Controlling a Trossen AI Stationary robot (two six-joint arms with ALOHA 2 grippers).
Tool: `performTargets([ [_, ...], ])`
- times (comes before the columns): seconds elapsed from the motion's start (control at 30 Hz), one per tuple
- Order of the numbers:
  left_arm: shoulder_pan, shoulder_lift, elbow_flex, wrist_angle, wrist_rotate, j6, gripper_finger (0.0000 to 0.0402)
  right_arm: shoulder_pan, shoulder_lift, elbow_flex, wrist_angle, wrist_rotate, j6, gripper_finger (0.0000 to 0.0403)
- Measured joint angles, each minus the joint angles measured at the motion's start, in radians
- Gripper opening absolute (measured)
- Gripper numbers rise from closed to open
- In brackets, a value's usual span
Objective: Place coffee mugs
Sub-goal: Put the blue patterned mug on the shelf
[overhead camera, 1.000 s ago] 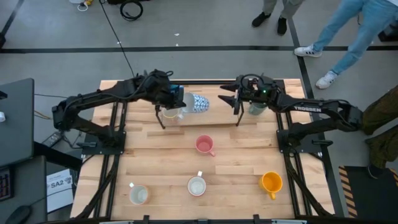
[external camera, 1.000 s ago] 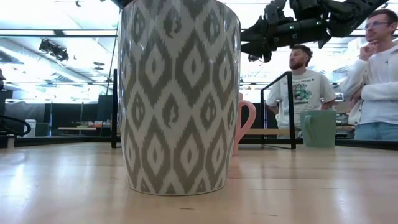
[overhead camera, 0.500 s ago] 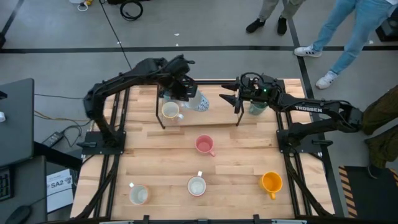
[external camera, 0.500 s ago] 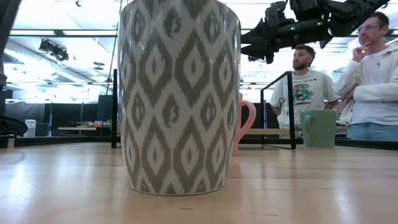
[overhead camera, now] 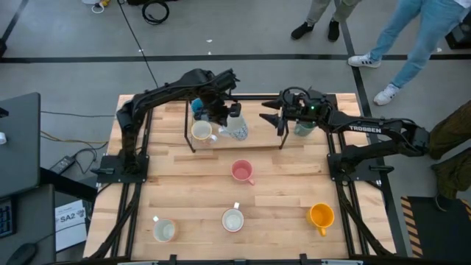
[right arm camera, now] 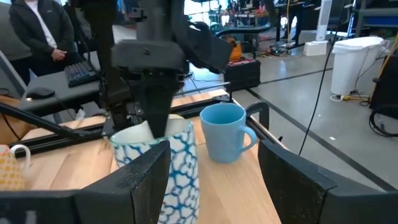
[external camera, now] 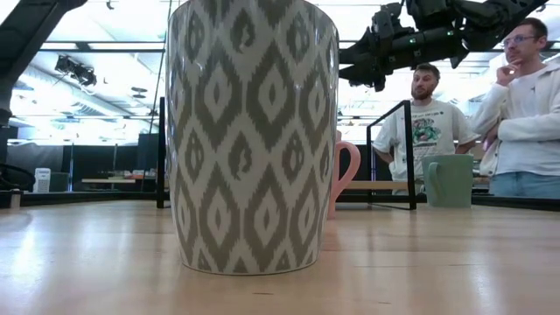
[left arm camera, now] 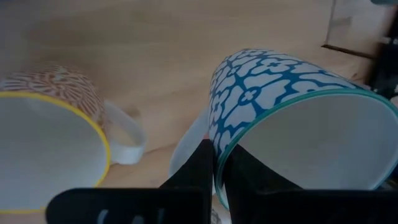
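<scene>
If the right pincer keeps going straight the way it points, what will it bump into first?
Probably the blue-patterned mug that the left pincer holds by its rim. It sits straight ahead of the right pincer. The plain blue mug stands off to one side, though depth is hard to judge.

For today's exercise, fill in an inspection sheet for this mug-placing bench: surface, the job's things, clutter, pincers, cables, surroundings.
Surface: wooden table.
Job's things: blue-patterned mug gripped by its rim; yellow-rimmed mug beside it; blue mug, green mug, pink mug, orange mug, two pale mugs along the near edge.
Clutter: nothing seen.
Pincers: left pincer shut on the blue-patterned mug; right pincer open, empty, above the table's far edge.
Cables: black cable on the floor.
Surroundings: people standing beyond the table.
</scene>
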Motion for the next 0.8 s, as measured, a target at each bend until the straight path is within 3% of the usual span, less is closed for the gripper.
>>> performTargets([
  [0.8,0.023,0.051,-0.001,-0.077,-0.157,-0.125,0.0031,0.021,0.0,0.0,-0.012,0.0,-0.008,0.025],
])
